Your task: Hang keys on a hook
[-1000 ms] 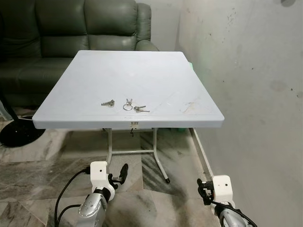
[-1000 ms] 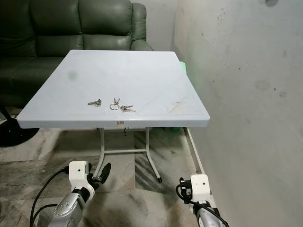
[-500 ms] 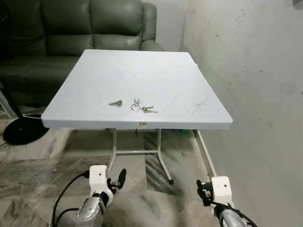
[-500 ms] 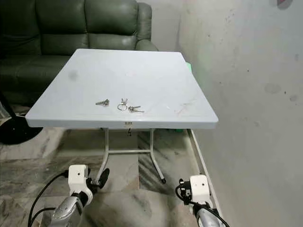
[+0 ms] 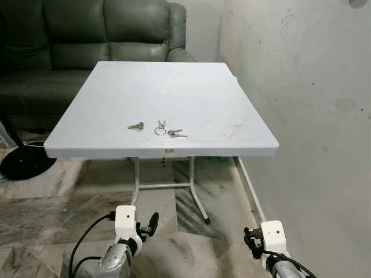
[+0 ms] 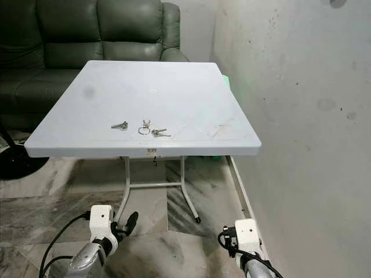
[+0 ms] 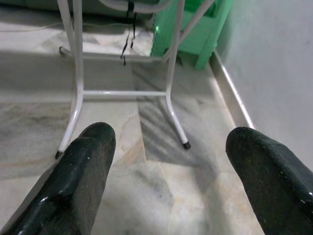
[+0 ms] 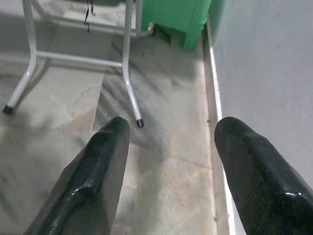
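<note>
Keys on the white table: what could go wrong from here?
1. The small metal keys and ring lie flat and spread near the front edge of the white plastic folding table; a pinch may slip or push them off.
2. Both hands, left and right, hang low and open below the tabletop; raising them could hit its edge.

I see the keys (image 5: pixel 156 127) lying near the front edge of the table (image 5: pixel 191 87), sofa (image 5: pixel 87 35) behind it, wall (image 5: pixel 307 87) to its right.

Before us stands a square pale grey plastic desk (image 5: pixel 174 87) on white metal legs. Near its front edge lie small silver keys (image 5: pixel 136 125), a silver key ring (image 5: pixel 160 130) and more keys (image 5: pixel 175 134), just beside one another.
</note>
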Motion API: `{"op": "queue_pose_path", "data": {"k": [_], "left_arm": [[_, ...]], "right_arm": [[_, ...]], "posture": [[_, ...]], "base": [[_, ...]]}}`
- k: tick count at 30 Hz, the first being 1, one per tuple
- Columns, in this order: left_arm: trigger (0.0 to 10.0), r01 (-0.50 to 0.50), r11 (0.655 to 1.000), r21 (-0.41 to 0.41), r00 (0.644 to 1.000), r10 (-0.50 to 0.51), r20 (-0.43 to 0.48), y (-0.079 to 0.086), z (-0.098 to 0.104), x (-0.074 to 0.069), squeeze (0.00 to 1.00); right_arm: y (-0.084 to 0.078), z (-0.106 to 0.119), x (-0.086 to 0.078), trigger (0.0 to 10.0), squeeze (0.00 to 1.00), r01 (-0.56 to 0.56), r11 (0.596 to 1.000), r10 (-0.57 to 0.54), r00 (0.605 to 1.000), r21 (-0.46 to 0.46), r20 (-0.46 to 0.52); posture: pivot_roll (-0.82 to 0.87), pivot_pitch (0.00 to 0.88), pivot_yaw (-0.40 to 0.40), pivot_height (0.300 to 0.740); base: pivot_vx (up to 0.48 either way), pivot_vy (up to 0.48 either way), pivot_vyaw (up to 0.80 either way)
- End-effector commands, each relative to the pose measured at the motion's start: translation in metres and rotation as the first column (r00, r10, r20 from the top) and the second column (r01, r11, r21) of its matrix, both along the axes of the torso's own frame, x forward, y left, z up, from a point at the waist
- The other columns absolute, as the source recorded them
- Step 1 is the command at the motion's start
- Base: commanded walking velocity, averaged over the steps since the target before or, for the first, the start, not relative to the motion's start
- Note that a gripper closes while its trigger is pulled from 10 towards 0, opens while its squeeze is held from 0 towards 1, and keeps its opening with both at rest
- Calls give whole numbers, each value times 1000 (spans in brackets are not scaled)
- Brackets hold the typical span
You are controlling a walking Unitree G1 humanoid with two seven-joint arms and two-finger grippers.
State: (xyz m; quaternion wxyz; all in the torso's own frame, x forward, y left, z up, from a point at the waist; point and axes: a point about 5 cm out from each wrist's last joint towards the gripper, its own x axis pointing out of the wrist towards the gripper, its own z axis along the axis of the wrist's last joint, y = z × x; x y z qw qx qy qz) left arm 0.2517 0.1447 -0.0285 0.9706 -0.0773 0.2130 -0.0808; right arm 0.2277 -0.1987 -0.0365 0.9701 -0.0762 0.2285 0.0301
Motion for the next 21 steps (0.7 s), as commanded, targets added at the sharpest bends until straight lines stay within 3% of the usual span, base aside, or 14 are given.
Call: {"op": "queue_pose_path", "data": {"k": [1,5,6,7,17,21], "left_arm": [[10000,34,999,38,998,-32,-57,-1,-8,-6,0],[10000,86,995,55,989,-78,-127,-5,-16,-15,0],[10000,100,995,25,983,-95,-156,-7,-21,-20,0],[10000,128,990,52,974,-116,-196,-8,-26,-26,0],[10000,133,988,85,939,-98,-330,-9,-44,-51,0],[10000,93,989,111,920,-43,-391,-2,-53,-66,0]], "right_arm": [[-1,-6,-4,10000,0,0,1000,-1,999,-18,-51],[-4,-15,-13,10000,0,16,999,-20,992,-31,-122],[-5,-19,-17,10000,0,25,999,-30,987,-33,-157],[-7,-23,-23,10000,0,30,998,-41,980,-55,-193],[-13,-38,-44,10000,0,54,995,-79,943,-86,-322],[-12,-44,-55,10000,0,51,996,-75,923,-73,-377]], "posture": [[-12,0,-59,740],[-7,0,-62,740],[-5,0,-61,740],[-8,0,-61,740],[-15,0,-57,740],[-15,0,-57,740]], "base": [[0,0,0],[0,0,0],[0,0,0],[0,0,0],[0,0,0],[0,0,0]]}}
